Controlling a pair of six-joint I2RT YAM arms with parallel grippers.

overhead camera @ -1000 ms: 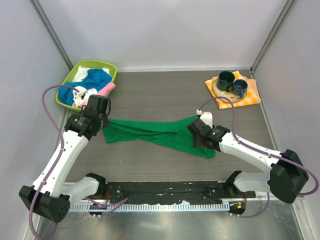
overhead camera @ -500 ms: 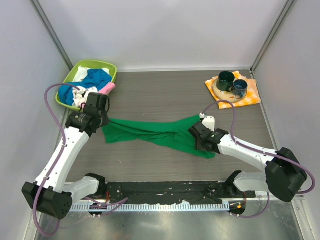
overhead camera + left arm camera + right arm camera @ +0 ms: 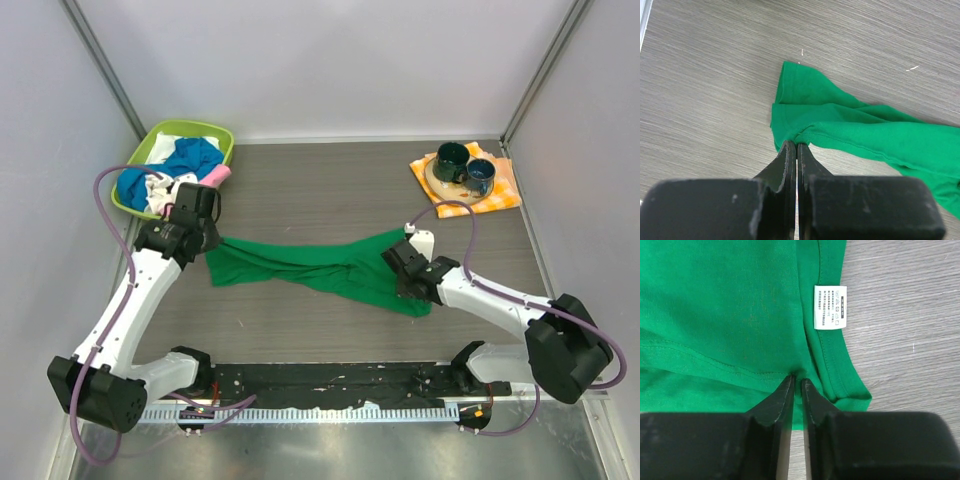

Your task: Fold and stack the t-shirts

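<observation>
Top external, right tool (image 3: 402,266) has closed on green t-shirt (image 3: 300,266)

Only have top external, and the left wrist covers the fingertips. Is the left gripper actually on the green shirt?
Observer: Yes. In the left wrist view the left gripper is shut on a hem of the green t-shirt.
Operator: Right side?
Observer: In the right wrist view the right gripper pinches a fold of it, jaws almost together.
Operator: Any landmark there?
Observer: A white tag, print up, lies just beyond the tips, by the shirt's edge.
</observation>
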